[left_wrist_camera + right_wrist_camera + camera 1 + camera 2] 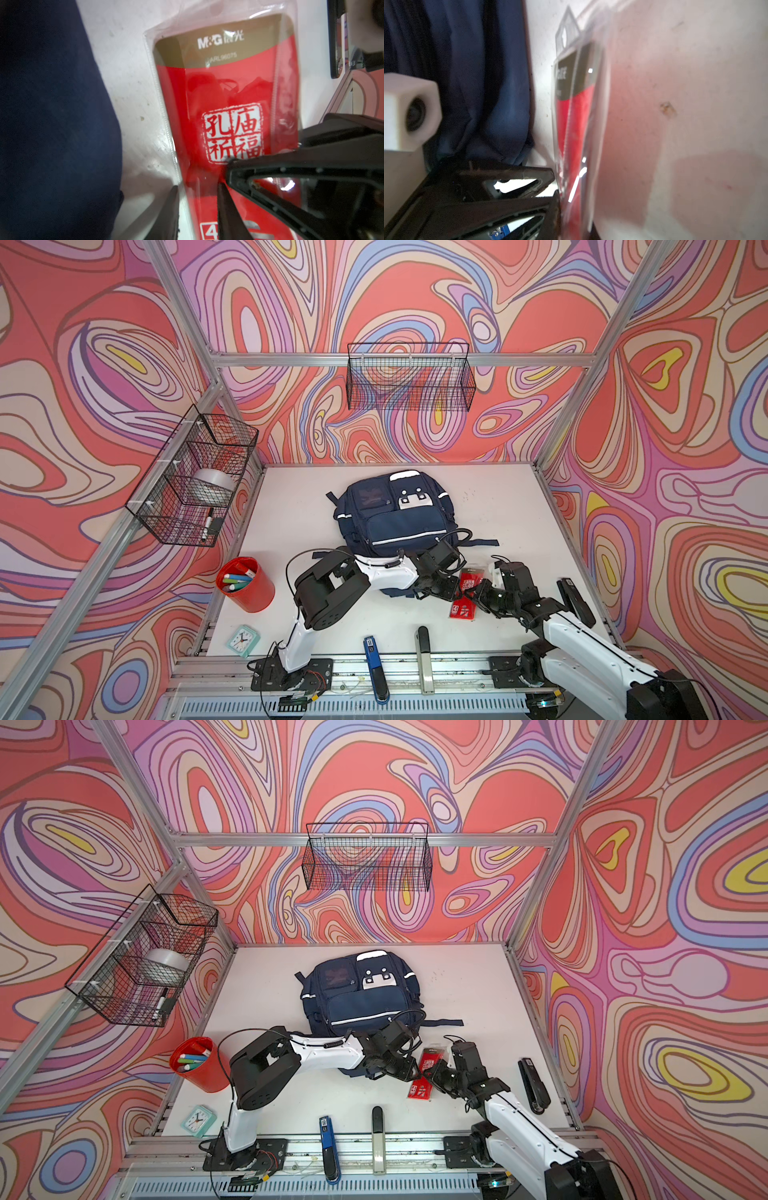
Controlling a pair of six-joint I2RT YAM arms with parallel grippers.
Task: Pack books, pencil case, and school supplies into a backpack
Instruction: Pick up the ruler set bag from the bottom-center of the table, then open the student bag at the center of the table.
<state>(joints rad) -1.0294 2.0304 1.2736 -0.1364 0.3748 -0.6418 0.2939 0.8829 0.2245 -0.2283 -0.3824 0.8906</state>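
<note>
On my screen the backpack (395, 514) reads as matt navy woven cloth, its thin stripes a touch shinier than the rest. The red packet (224, 93) is a glossy clear plastic sleeve with ribbed sealed seams, over red printed card with a dull brown-gold band; it throws back glare. The desk (507, 506) is a smooth, matt white board, scuffed and speckled with small brown marks. The fingers of the left end effector (197, 187) look like matt black plastic, and the arm shells (390, 572) are smooth white plastic with a slight sheen. I also make out brushed aluminium frame rails (291, 360), black wire baskets (409, 385) and a shiny red plastic cup (257, 597).
</note>
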